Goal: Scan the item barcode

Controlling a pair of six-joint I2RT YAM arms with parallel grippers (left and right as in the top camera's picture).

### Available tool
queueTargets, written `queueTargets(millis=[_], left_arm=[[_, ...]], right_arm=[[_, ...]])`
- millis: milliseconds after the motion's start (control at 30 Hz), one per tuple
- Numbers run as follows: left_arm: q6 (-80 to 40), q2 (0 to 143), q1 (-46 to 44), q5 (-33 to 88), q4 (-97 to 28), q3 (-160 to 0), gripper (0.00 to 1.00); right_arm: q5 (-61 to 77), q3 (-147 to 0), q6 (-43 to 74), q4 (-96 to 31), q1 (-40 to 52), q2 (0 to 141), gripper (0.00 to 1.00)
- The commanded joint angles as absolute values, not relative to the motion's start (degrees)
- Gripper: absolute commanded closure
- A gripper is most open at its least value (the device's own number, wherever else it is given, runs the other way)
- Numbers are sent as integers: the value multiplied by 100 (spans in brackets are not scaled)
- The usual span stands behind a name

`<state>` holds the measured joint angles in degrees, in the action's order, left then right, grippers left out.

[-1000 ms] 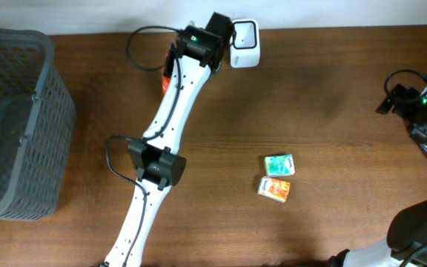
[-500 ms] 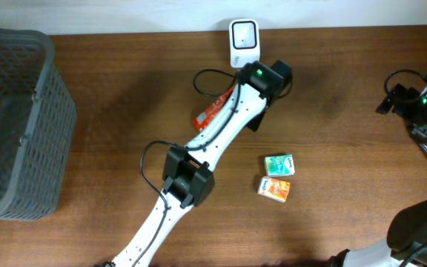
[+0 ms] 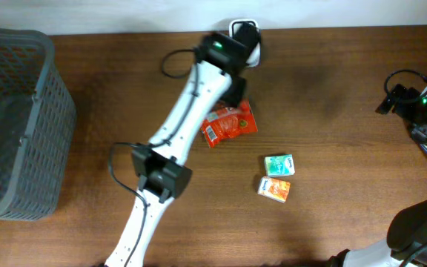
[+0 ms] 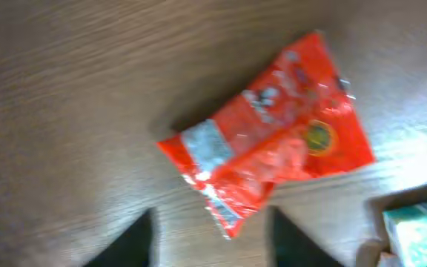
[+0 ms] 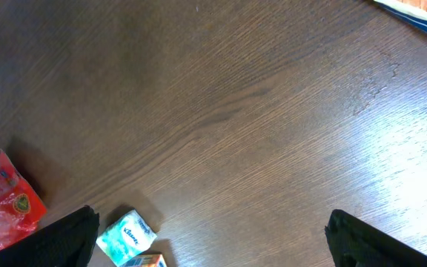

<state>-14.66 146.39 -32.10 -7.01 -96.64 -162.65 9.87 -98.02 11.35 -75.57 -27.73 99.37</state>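
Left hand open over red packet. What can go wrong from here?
The packet is glossy and crumpled, lying flat: the left hand may slip or pinch a fold.
The left arm covers most of the scanner, so a scan could be blocked.
The green pack lies near; a sweep might knock it.

A dark brown table (image 3: pixel 332 96) with a fine wood grain fills nearly all of every view. In the overhead view the grain runs along its length. Beyond the far edge lies a narrow pale strip (image 3: pixel 87 15), plain and off-white; whether it is wall or floor cannot be told. A grey mesh basket (image 3: pixel 13 119) is at the left end, cut off by the frame. A bright sheen (image 5: pixel 399 178) lies on the wood in the right wrist view. Another glare (image 4: pixel 414 148) shows in the left wrist view. Soft shadows darken the top near the far edge.
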Motion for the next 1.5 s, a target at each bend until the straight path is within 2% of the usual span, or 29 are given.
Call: queueTargets(millis=[0, 33, 67, 333, 433, 633, 767, 867, 1000, 1100, 1300, 1467], left_arm=[[-1474, 14429, -2753, 54, -9673, -15782, 92], [-1474, 14429, -2729, 69, -9673, -15598, 98], [-1474, 14429, -2731, 69, -9651, -15301, 100], [-1470, 14429, -2969, 869, -7800, -13181, 100], [-1470, 14313, -2932, 478, -7970, -13292, 100], [-1474, 13812, -2932, 539, -8128, -13832, 100], [-1476, 13941, -3148, 854, -7791, -13388, 100], [-1476, 13983, -3378, 858, -7013, -12781, 100], [-1802, 13983, -3398, -62, -6744, -12363, 100], [-1802, 13983, -3400, -128, -6663, -12206, 100], [-1796, 13598, -3398, 355, -7354, -13041, 100], [-1865, 13399, -3260, -856, -7620, -13111, 100]], right_arm=[[895, -9804, 1094, -7559, -2773, 9883, 1], [895, -9804, 1094, -7559, -2773, 9883, 1], [895, -9804, 1094, -7559, -2773, 9883, 2], [895, -9804, 1094, -7559, -2773, 9883, 2], [895, -9804, 1094, -7559, -2773, 9883, 2], [895, -9804, 1094, -7559, -2773, 9883, 1], [895, -9804, 1094, -7559, -2773, 9883, 1], [895, -9804, 1094, -7559, -2773, 9883, 1], [895, -9804, 1094, -7559, -2773, 9883, 1], [895, -9804, 1094, -7557, -2773, 9883, 1], [895, -9804, 1094, -7559, -2773, 9883, 1], [895, -9804, 1094, -7557, -2777, 9883, 1]])
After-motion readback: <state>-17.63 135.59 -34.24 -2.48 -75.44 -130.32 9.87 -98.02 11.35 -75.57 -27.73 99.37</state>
